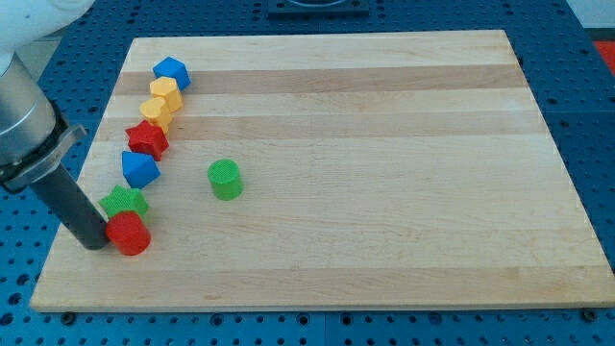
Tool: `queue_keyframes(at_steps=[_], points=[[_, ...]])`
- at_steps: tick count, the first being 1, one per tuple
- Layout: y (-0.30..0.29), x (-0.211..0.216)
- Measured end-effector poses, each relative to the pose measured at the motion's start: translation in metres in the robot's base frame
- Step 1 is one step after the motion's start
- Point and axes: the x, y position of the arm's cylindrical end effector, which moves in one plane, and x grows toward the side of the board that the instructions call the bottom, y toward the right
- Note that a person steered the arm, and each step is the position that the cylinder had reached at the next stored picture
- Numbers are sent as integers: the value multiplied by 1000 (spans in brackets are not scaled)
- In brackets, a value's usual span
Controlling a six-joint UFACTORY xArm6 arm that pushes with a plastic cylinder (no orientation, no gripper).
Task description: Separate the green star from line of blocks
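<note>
A line of blocks runs down the board's left side: a blue block [171, 72], two yellow blocks [165, 91] [157, 111], a red star [147, 139], a blue block [139, 169], the green star [124, 202] and a red cylinder [129, 234]. A green cylinder [225, 180] stands apart to the right of the line. My tip [96, 242] rests on the board just left of the red cylinder, touching or nearly touching it, and below-left of the green star.
The wooden board [384, 192] lies on a blue perforated table. The arm's body [24, 125] reaches in from the view's upper left. The board's left edge is close to my tip.
</note>
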Motion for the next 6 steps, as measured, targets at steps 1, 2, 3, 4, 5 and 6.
queue_keyframes(at_steps=[1,2,3,4,5,6], points=[[-11,-1],[-8,-17],[11,-32],[33,-35],[41,-46],[60,-47]])
